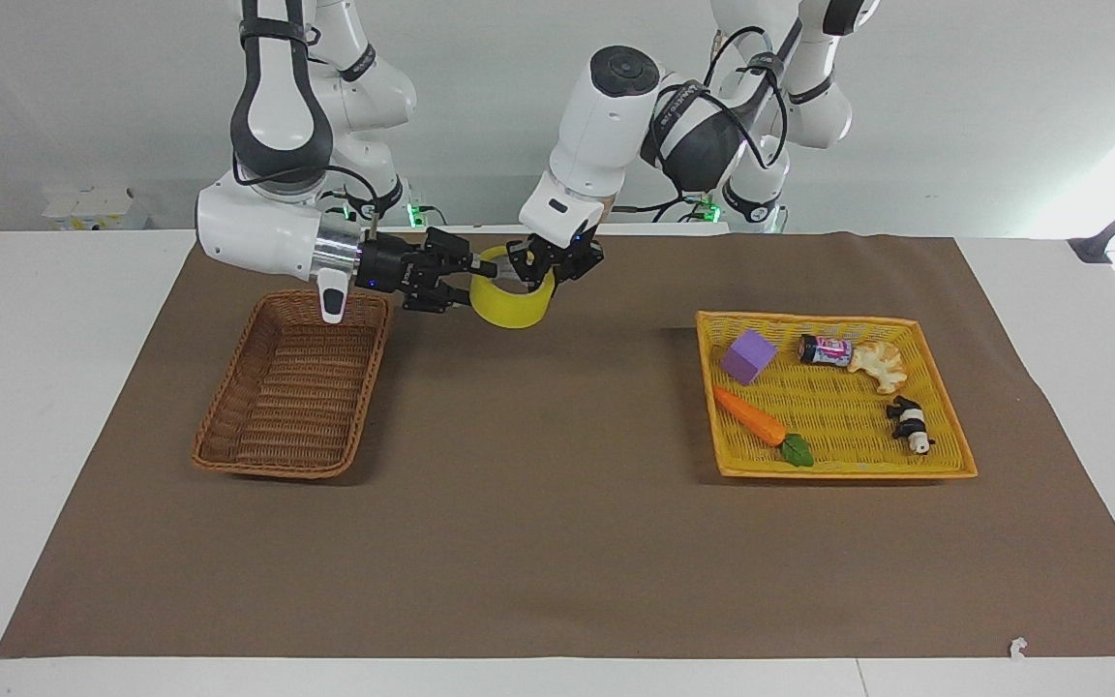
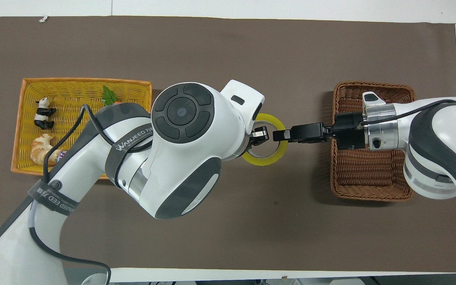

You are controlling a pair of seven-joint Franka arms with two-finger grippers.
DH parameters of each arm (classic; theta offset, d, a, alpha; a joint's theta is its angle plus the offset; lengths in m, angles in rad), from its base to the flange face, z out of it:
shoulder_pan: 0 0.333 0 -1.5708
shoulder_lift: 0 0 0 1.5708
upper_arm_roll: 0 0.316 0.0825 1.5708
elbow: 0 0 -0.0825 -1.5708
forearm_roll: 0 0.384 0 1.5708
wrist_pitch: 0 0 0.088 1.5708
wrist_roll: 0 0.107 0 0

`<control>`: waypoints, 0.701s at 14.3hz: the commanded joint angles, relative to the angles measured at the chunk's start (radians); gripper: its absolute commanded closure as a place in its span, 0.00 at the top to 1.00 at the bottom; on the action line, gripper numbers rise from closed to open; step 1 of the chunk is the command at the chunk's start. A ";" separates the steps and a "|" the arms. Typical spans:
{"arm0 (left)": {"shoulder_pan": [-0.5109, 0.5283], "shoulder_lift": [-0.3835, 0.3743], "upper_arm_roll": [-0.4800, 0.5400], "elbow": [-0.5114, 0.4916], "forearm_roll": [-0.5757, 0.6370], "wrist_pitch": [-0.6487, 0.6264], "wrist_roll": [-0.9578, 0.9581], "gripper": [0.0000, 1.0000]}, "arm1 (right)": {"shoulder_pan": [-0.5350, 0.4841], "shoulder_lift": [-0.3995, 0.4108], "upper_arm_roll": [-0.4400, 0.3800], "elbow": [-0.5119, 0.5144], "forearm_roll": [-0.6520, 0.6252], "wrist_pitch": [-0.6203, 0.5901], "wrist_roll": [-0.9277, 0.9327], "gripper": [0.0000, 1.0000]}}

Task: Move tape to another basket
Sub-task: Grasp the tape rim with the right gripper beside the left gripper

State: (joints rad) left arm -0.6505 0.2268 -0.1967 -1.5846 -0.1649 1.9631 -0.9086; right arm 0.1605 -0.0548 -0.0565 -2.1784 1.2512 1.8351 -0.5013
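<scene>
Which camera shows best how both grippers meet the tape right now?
The overhead view: the tape shows as an open ring, the left gripper on the rim at one side, the right gripper at the rim beside the brown basket. The facing view shows its height above the mat, but the grippers overlap it.

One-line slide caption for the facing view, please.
Mid-air handover: left end effector holds the tape while right end effector reaches its rim beside the brown basket.
</scene>
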 commanded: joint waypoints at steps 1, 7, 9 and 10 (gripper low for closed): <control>-0.014 0.013 0.008 0.038 -0.002 -0.029 -0.004 0.00 | -0.001 -0.002 0.000 -0.006 0.024 -0.002 -0.006 0.49; -0.012 0.013 0.008 0.038 -0.002 -0.030 -0.004 0.00 | -0.010 -0.002 0.000 -0.006 0.025 -0.025 0.001 0.03; -0.012 0.013 0.006 0.037 -0.004 -0.030 -0.004 0.00 | -0.010 -0.003 0.000 -0.008 0.036 -0.027 0.001 0.00; -0.012 0.013 0.008 0.038 -0.004 -0.030 -0.004 0.00 | -0.010 -0.002 0.000 -0.008 0.037 -0.025 0.001 0.00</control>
State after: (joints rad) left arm -0.6505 0.2272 -0.1973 -1.5830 -0.1650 1.9602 -0.9083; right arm 0.1597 -0.0548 -0.0588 -2.1784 1.2545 1.8253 -0.5014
